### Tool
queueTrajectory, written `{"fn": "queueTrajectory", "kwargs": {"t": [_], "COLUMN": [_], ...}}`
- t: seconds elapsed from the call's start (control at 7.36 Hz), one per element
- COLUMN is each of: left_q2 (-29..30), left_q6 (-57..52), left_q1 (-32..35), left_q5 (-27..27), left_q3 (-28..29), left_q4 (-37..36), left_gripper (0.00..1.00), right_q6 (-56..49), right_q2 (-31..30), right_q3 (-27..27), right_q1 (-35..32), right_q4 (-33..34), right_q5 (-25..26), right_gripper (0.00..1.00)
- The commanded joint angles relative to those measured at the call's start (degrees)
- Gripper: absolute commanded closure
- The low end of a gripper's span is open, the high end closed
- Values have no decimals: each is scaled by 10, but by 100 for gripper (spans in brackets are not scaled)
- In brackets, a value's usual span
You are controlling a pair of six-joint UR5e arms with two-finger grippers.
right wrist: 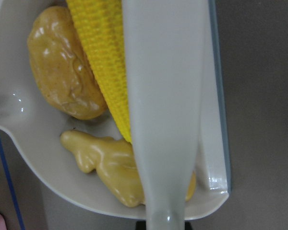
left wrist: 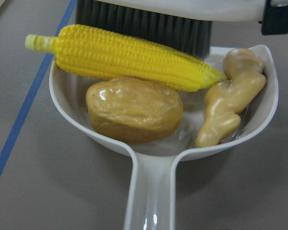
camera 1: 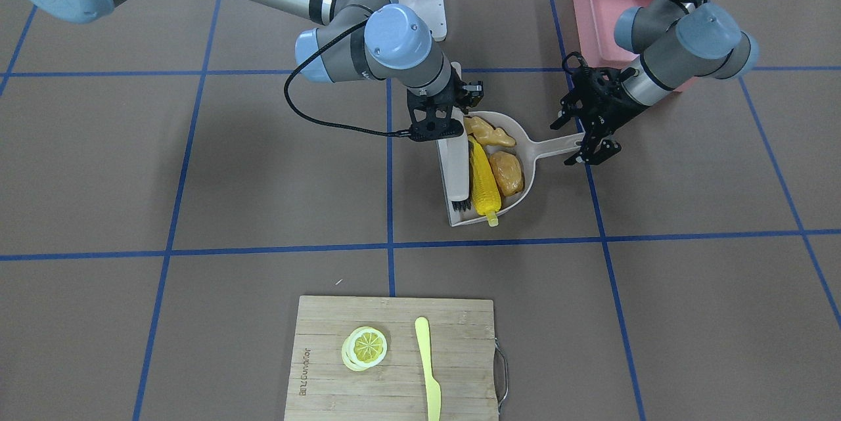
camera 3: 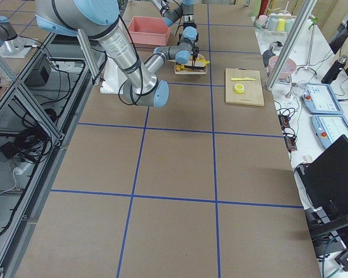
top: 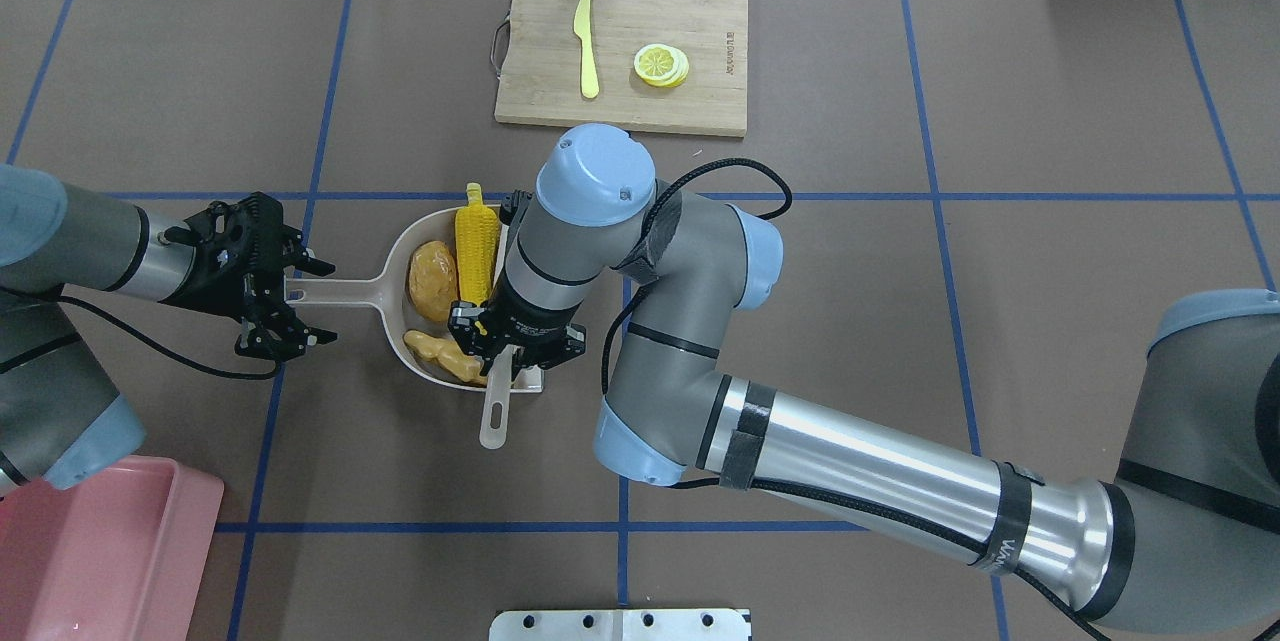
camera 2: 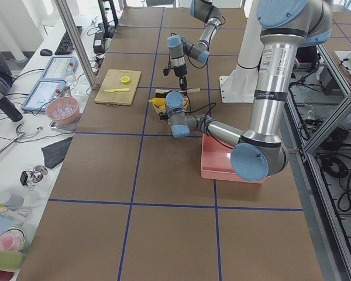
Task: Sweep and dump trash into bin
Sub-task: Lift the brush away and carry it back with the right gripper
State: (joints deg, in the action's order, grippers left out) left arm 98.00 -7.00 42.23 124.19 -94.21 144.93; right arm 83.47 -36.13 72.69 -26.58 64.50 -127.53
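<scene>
Overhead exterior: corn cob (top: 476, 239), potato (top: 432, 279) and ginger root (top: 440, 353) all lie in beige dustpan (top: 345, 293). At pan mouth, brush (top: 495, 416) clamped by its handle in right gripper (top: 512, 341), bristles against the corn cob. Jaws of left gripper (top: 320, 301) spread, straddling the dustpan handle end without clamping. Well apart, at near-left corner of table (top: 900, 321): pink bin (top: 110, 551).

Dustpan: pale plastic dustpan (left wrist: 151, 191), rounded scoop, handle running to the bottom edge.
Corn: yellow corn cob (left wrist: 129, 60) lies across the pan's mouth, stalk end past the left rim.
Potato: brown-orange potato (left wrist: 134, 109), mid-pan, touching the corn.
Ginger: knobbly tan ginger root (left wrist: 230, 103) against the right wall.
Brush: pale-backed brush (left wrist: 144, 24), dark bristles just behind the corn.
Table: grey-brown table (left wrist: 48, 191), blue tape line (left wrist: 24, 110) at left.
</scene>
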Motion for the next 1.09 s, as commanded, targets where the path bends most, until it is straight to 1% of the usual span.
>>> {"fn": "queueTrajectory", "kwargs": {"t": [0.0,0.27,0.68,0.95], "left_q2": [0,0,0,0], "left_q6": [1,1,1,1], "left_q1": [0,0,0,0], "left_q5": [0,0,-1,-3], "left_q3": [1,1,2,1], "left_q4": [4,4,4,9], "left_gripper": [16,16,29,43], "right_q6": [-6,-8,-46,-84], "right_q2": [-17,-41,-124,-196], "right_q3": [30,67,173,265], "right_q1": [-24,-32,-33,-57], "right_q4": [18,51,129,191], "right_q5": [-45,-47,-39,-36], "right_gripper": [100,100,100,100]}}
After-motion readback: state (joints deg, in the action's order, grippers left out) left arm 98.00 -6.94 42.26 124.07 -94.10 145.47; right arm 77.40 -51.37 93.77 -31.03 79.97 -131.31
